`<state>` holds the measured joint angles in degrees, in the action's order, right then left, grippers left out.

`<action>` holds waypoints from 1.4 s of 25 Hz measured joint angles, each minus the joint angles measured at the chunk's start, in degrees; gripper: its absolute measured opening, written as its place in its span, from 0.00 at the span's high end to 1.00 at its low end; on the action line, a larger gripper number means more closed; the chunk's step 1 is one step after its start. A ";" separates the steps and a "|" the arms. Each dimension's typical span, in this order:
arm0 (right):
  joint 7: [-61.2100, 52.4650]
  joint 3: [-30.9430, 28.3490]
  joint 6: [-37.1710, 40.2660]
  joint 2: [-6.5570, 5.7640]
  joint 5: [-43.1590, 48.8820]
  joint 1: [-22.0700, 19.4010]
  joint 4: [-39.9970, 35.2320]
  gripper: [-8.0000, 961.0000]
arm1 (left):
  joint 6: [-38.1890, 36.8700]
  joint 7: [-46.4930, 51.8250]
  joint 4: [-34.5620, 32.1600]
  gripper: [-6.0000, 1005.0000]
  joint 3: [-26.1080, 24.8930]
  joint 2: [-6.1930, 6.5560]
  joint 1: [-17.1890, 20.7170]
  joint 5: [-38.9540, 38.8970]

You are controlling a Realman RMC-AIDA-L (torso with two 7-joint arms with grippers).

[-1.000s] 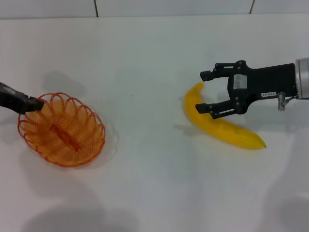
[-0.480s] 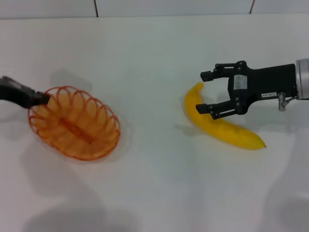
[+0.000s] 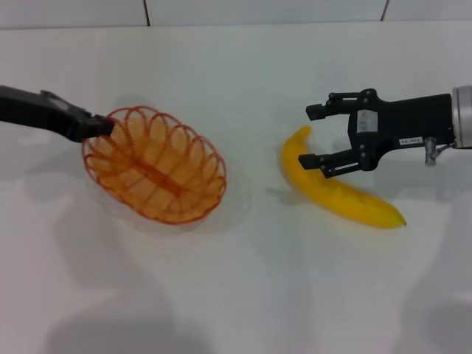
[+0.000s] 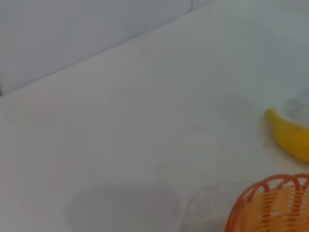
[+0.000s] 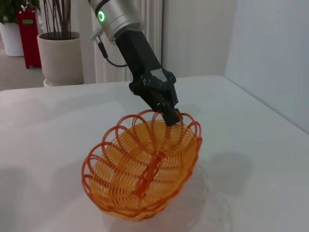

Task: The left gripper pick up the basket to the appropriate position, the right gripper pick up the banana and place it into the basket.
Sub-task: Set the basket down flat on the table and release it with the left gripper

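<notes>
The orange wire basket (image 3: 155,173) hangs tilted above the table left of centre. My left gripper (image 3: 103,127) is shut on its far-left rim. In the right wrist view the basket (image 5: 144,164) is lifted and the left gripper (image 5: 171,116) pinches its rim. The yellow banana (image 3: 332,188) lies on the table at the right. My right gripper (image 3: 313,136) is open, its fingers hovering over the banana's upper end. The left wrist view shows the basket's rim (image 4: 270,203) and the banana's end (image 4: 289,140).
The white table (image 3: 236,295) spreads around both things, with a tiled wall (image 3: 258,11) at its far edge. In the right wrist view potted plants (image 5: 58,53) stand beyond the table.
My left gripper has carried the basket up and to the right, toward the banana. The right gripper and the banana have stayed still.
</notes>
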<state>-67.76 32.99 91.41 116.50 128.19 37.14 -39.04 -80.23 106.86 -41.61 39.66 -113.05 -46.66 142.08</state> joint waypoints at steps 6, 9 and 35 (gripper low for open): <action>-0.07 -0.05 0.00 -0.09 -0.03 0.46 0.04 0.08 | 1.01 0.80 0.97 0.94 -0.69 -0.68 -0.23 -3.38; -0.09 -0.03 0.00 -0.12 0.02 0.55 0.10 0.08 | 2.63 1.95 1.64 0.94 -0.75 -0.61 0.20 -5.08; -1.20 0.23 -0.62 -0.01 0.31 0.65 0.13 0.08 | 17.73 1.58 11.92 0.94 -0.43 -1.75 -0.38 -13.81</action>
<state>-68.97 33.22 90.78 116.49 128.50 37.79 -38.91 -62.50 108.45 -29.68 39.23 -114.80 -47.04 128.27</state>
